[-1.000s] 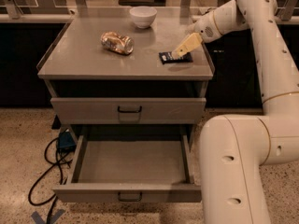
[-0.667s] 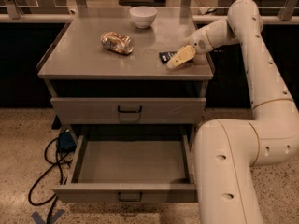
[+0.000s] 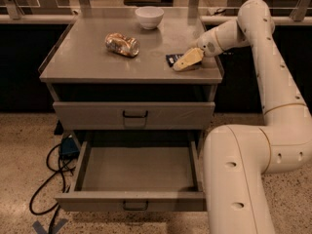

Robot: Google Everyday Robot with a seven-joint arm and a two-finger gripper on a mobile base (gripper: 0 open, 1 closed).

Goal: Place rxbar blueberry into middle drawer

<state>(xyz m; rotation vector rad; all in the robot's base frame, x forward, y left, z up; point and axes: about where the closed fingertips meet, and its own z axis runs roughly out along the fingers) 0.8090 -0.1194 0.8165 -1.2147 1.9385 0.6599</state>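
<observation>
The rxbar blueberry is a dark navy bar lying flat at the right front of the grey cabinet top. Only its left end shows. My gripper reaches in from the right, is low on the cabinet top, and lies over the bar's right part. The middle drawer is pulled open below, with a bare flat grey interior and a small dark handle on its front.
A shiny tan-and-silver can lies at the middle left of the top. A white bowl stands at the back. The upper drawer is shut. My arm's lower link stands beside the open drawer's right side. Cables lie on the floor at the left.
My gripper has moved down and a little left, from above the bar's right end to low over the bar on the cabinet top. The bar and the drawer have not moved.
</observation>
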